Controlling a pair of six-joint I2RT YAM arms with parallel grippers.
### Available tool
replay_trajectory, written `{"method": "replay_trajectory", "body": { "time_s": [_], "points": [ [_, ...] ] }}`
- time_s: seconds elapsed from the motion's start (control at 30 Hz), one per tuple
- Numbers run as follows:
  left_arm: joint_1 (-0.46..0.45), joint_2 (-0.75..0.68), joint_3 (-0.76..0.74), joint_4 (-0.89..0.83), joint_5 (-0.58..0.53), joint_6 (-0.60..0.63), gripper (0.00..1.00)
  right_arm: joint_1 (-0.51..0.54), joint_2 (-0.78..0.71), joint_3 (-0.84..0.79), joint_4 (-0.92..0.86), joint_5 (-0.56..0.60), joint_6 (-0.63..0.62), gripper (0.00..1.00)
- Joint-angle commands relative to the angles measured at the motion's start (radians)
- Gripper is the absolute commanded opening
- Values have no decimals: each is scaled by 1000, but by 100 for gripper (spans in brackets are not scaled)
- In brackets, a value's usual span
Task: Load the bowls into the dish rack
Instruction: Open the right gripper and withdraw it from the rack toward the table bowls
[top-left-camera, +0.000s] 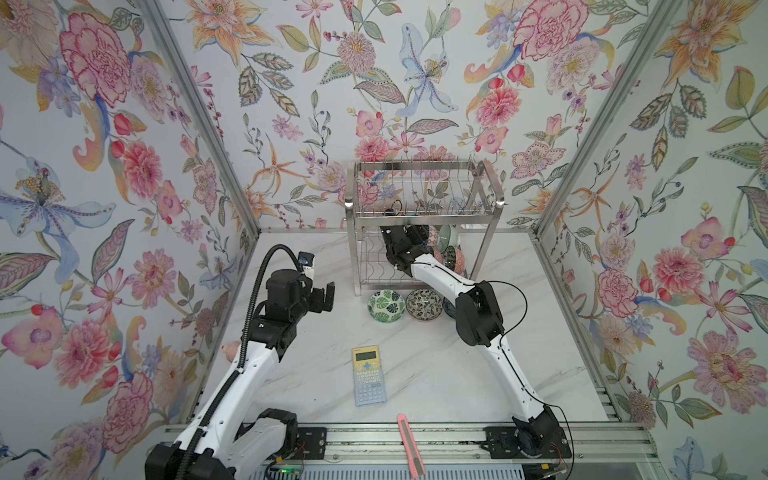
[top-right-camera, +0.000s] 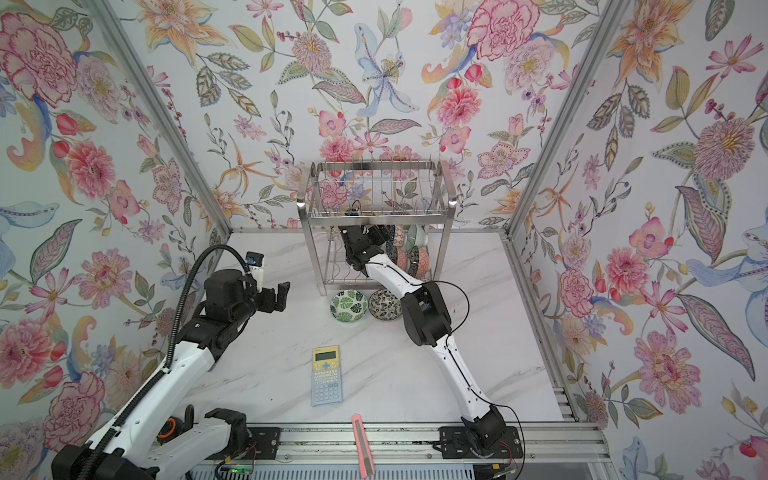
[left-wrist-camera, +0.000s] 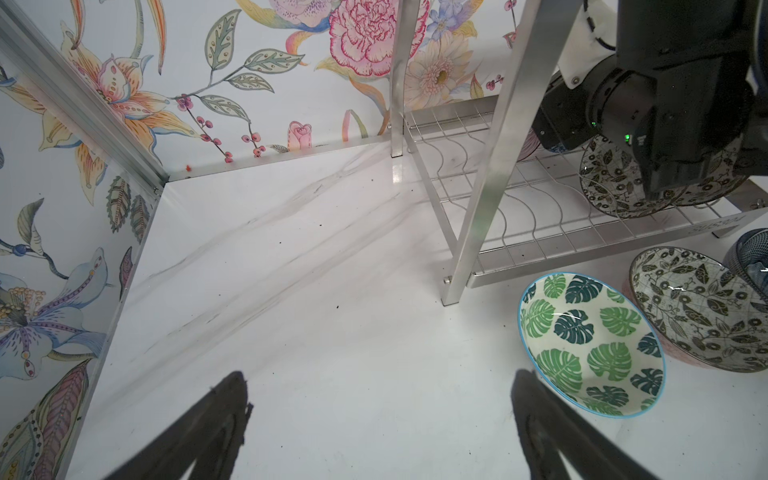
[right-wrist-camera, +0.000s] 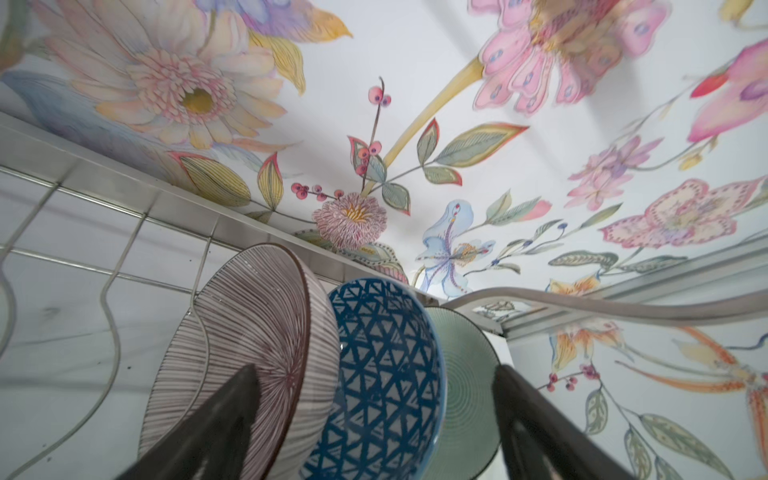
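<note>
Right wrist view: my right gripper (right-wrist-camera: 376, 370) stands wide and empty before bowls (right-wrist-camera: 386, 353) set on edge in the rack's (top-left-camera: 415, 219) lower tier. Leaf bowl (top-left-camera: 386, 306), floral bowl (top-left-camera: 423, 304) and blue bowl (left-wrist-camera: 748, 253) wait on the table (top-left-camera: 311, 374); left gripper (left-wrist-camera: 380, 374) hangs wide, empty.

My left fingers (left-wrist-camera: 216, 424) read as matt black plastic, faintly grainy. Under them the desk (left-wrist-camera: 332, 332) is smooth, glossy white with grey marble veining. Just beside those fingers, the green leaf bowl (left-wrist-camera: 590, 345) is glazed ceramic, shiny, catching a highlight inside. The black-white floral bowl (left-wrist-camera: 702, 307) next to it shows fine crackle lines under its gloss. Beyond them, the dish rack (left-wrist-camera: 494, 158) is brushed steel with thin bright wire. My right fingers (right-wrist-camera: 216, 428) are the same matt black. Ahead of them are the striped bowl (right-wrist-camera: 257, 324), blue triangle bowl (right-wrist-camera: 386, 365) and celadon bowl (right-wrist-camera: 465, 374), all glazed, the celadon ridged in rings. The wall (right-wrist-camera: 415, 62) behind them looks like matt printed paper.
</note>
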Motion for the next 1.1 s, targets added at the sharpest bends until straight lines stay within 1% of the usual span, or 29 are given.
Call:
{"method": "replay_trajectory", "body": {
  "time_s": [0.0,0.23,0.47,0.7,0.9,1.07],
  "points": [
    [15,-11,-9,6,16,7,99,20,-104,-75,-15,-42,53,99],
    [14,-6,-8,1,21,8,99,32,-274,-295,-26,-181,131,99],
    [15,10,-3,-5,26,11,99,40,-419,-513,-24,-362,173,99],
    [14,27,-1,-8,22,14,99,47,-570,-742,68,-432,178,99],
    [13,36,9,-13,29,0,99,47,-712,-894,91,-515,195,99],
    [1,24,36,-46,19,-23,99,38,-850,-1040,107,-582,240,99]
  ]
}}
